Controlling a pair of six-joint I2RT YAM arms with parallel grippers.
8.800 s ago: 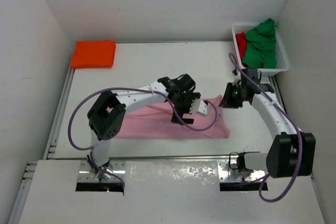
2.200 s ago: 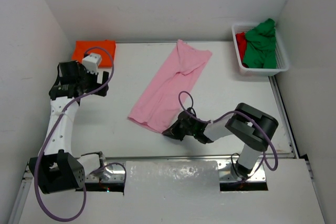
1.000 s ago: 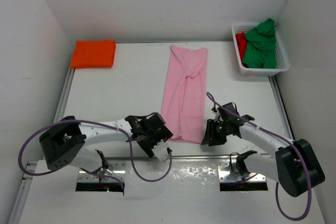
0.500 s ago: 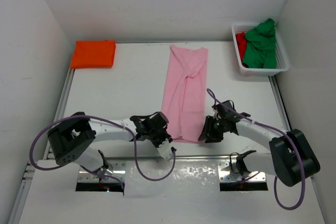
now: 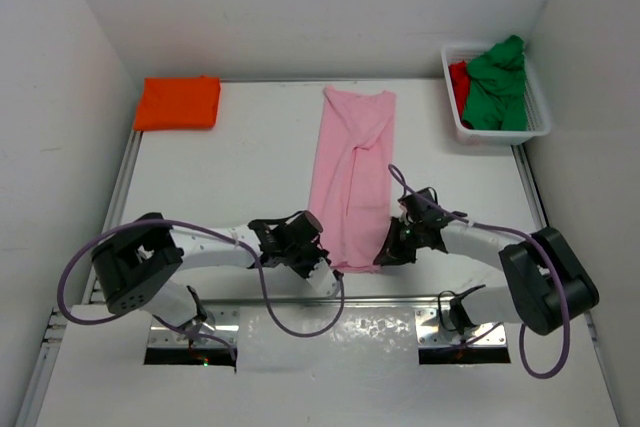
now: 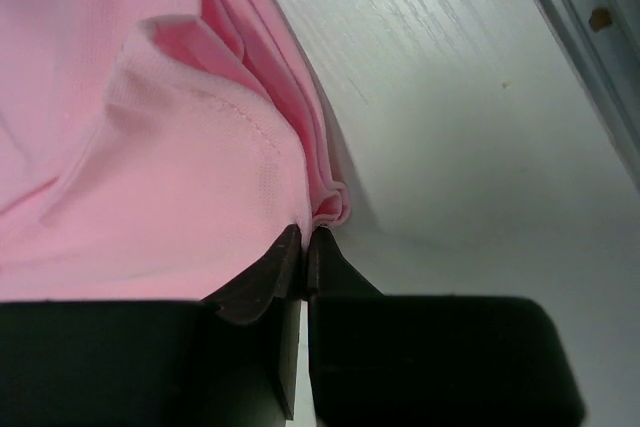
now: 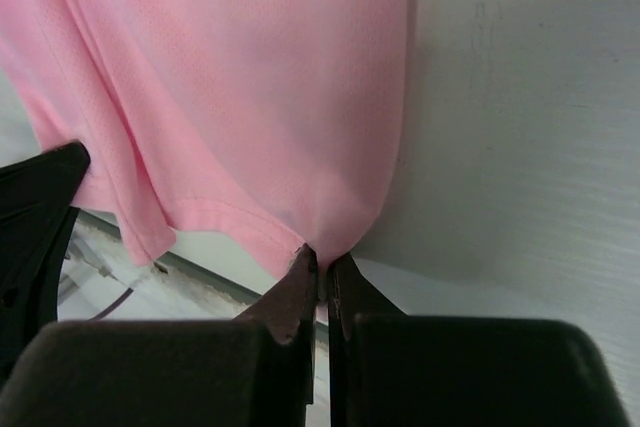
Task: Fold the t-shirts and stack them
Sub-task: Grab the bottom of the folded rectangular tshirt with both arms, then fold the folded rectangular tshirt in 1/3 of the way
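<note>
Left gripper [image 6: 305, 237]: tips pinched together on the near left corner of the pink t-shirt [image 5: 350, 182], hem bunched between them.
Right gripper [image 7: 322, 259]: tips clamped together on the near right corner.
Pink t-shirt: long folded strip on the table [image 5: 220, 177], running away from both grippers.
Orange t-shirt [image 5: 178, 102]: folded, far left corner.
Green t-shirt [image 5: 497, 82], red t-shirt [image 5: 458, 77]: heaped in the white basket [image 5: 535, 127], far right.

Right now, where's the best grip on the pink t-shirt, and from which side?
Likely its two near corners, approached low from the near edge: the pink t-shirt lies as a long flat strip running away from the arms. The left gripper and right gripper are shut on those corners.
</note>
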